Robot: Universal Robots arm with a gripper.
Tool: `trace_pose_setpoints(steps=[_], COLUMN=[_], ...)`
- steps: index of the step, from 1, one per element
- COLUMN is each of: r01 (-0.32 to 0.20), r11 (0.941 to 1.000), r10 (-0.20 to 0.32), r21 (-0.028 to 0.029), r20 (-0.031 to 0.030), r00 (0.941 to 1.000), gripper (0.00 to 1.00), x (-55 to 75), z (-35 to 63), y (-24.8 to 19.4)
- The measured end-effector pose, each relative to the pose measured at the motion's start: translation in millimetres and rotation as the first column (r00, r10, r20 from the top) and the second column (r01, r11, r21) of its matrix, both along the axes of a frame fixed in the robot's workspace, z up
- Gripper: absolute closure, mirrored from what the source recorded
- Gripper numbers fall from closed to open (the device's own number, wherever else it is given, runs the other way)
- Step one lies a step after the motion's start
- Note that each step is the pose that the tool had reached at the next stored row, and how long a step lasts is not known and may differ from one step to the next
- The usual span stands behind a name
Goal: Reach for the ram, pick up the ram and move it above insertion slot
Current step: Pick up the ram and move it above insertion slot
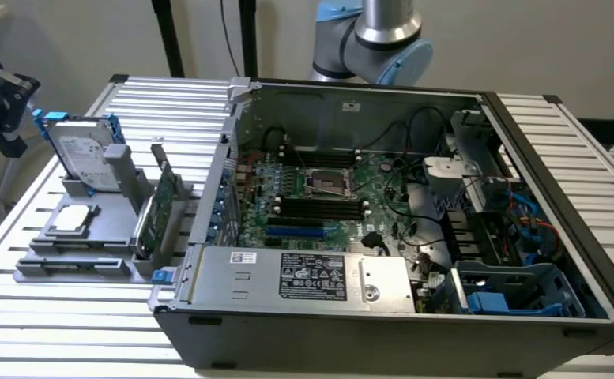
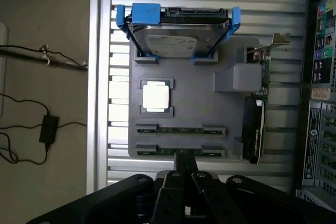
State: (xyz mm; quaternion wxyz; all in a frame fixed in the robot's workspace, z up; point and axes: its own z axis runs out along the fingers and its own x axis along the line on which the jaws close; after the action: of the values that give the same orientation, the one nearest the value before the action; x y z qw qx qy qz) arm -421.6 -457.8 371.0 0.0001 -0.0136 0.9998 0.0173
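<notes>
Gripper [image 2: 185, 160], jaws together on nothing, hovers over the ram [image 2: 181, 152], seated beside a second stick [image 2: 181, 128] in the grey fixture [image 2: 199, 111] at the exterior view's left of the computer case [image 1: 391, 335]; lowered while closed, it would likely strike the ram's edge, not straddle it.

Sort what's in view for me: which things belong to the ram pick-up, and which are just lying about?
Job: gripper; ram stick nearest it; memory slots.
Lying about: spare ram stick; hard drive; processor; expansion card; power adapter.
</notes>
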Motion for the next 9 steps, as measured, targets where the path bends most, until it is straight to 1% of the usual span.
trace_pose_setpoints(steps=[9], r01=[0.0], r11=[1.0], r10=[0.0], r21=[0.0], r20=[0.0], r00=[1.0], gripper=[0.89], x=[0.0], z=[0.0], y=[0.0])
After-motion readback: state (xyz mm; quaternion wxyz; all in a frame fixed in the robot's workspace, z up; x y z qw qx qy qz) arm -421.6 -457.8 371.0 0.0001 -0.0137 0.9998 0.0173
